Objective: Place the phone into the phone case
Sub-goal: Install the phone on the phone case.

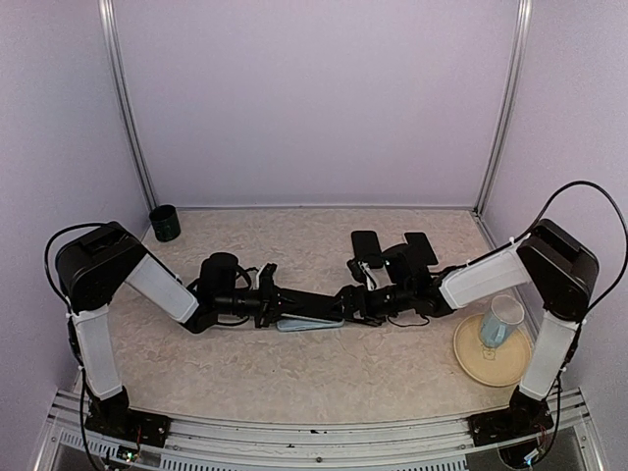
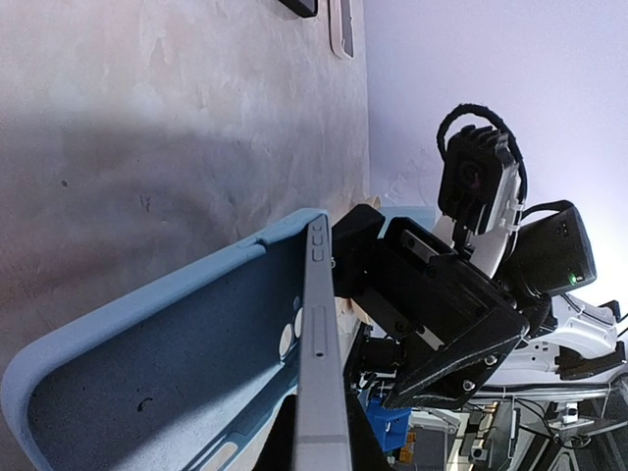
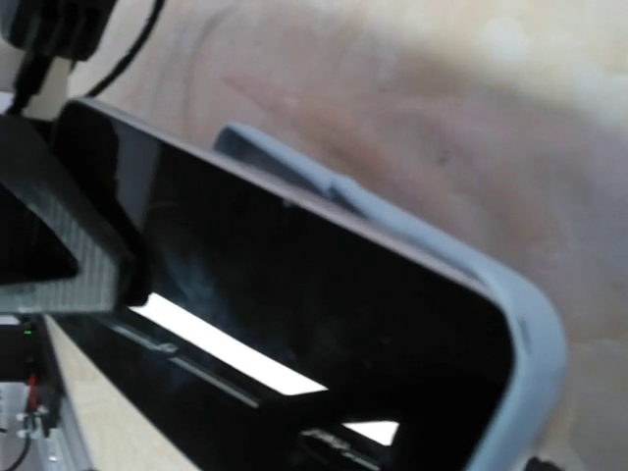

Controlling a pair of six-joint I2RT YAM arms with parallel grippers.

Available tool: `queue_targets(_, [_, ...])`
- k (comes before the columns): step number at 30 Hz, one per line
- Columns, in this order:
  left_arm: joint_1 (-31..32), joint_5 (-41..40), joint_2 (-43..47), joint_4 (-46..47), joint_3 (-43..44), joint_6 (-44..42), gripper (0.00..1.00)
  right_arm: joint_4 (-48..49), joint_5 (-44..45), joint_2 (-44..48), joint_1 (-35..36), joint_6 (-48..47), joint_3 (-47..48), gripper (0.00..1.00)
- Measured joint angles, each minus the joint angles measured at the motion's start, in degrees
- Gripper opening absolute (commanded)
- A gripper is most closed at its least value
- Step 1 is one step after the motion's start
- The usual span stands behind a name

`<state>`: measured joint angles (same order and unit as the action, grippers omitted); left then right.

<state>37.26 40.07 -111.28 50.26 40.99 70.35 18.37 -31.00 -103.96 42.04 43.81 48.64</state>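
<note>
My left gripper (image 1: 299, 306) pinches the phone (image 2: 322, 353); my right gripper (image 1: 361, 298) is spread wide. Pushing askew could spring the phone case (image 2: 157, 383) off.

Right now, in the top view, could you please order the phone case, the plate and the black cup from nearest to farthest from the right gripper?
1. phone case, centre, just by the right gripper.
2. plate, near right corner.
3. black cup, far left corner.
</note>
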Motion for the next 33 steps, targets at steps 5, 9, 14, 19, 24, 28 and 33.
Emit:
queue_targets(5, [0.39,0.42,0.02,2.08,-0.59,0.44,0.00,3.04,-2.19,-0.55,0.00,1.79,0.00,0.89])
queue_targets(9, [0.79,0.70,0.35,2.86,-0.63,0.44,0.00,5.33,-4.02,-0.96,0.00,3.74,-0.07,0.87])
queue_targets(14, [0.85,1.07,1.51,3.54,-1.01,0.15,0.00,8.79,-6.08,-1.09,0.00,6.64,-0.61,0.86])
queue_targets(19, [1.16,1.36,2.12,4.50,-1.20,0.00,0.00,11.34,-7.52,-1.11,0.00,9.05,-0.83,0.84])
queue_targets(24, [1.75,1.51,2.16,5.92,-1.20,0.00,0.00,13.35,-8.61,-1.36,0.02,11.32,-0.92,0.80])
queue_targets(28, [2.14,1.64,2.16,6.71,-1.20,0.00,0.00,15.15,-9.49,-1.92,0.07,12.74,-0.94,0.78])
queue_targets(33, [2.47,1.77,2.16,7.41,-1.20,0.00,0.00,15.87,-10.05,-2.03,0.09,13.42,-0.94,0.73])
